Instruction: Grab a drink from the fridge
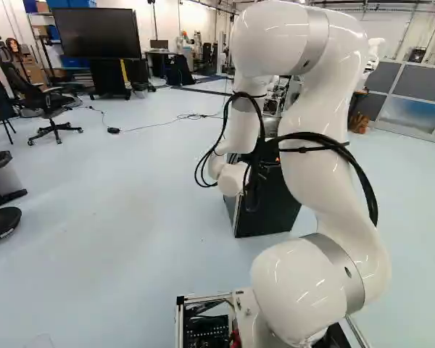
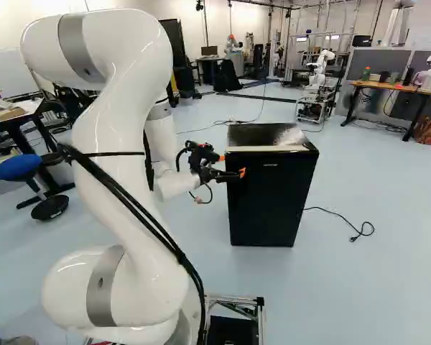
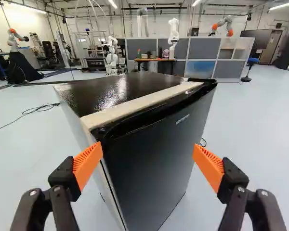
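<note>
Though your spread pincer (image 3: 148,149) is at the black mini-fridge (image 2: 262,134), right of centre in the right base view, its door (image 2: 266,194) appears shut: approach seemingly done; opening, retrieval outstanding; drink unseen.

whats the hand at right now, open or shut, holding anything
Hand: open, its orange pads wide apart, holding nothing; the black fridge stands just ahead of it.
</note>
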Controlling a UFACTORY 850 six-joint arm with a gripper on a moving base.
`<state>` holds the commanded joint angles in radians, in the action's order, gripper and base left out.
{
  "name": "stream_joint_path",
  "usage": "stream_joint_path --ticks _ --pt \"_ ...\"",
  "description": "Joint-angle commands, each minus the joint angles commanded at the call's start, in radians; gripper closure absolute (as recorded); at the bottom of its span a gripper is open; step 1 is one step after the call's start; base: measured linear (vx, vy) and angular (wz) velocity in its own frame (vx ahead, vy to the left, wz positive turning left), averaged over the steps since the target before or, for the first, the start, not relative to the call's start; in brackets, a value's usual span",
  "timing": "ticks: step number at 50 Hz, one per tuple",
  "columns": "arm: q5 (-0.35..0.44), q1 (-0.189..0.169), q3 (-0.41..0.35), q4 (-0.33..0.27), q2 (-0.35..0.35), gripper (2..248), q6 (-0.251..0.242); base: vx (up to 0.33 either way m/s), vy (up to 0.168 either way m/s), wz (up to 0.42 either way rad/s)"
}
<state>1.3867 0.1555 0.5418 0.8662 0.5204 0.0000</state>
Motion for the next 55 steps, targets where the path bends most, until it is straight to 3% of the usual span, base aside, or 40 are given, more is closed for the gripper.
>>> stream_joint_path --ticks 12,28,55 --pt "0.0 0.021 -0.039 0.0 -0.025 3 0.0 0.0 0.0 0.0" --pt "0.0 0.079 -0.063 0.0 -0.041 3 0.0 0.0 0.0 0.0" --pt "0.0 0.169 -0.05 0.047 -0.033 3 0.0 0.0 0.0 0.0"
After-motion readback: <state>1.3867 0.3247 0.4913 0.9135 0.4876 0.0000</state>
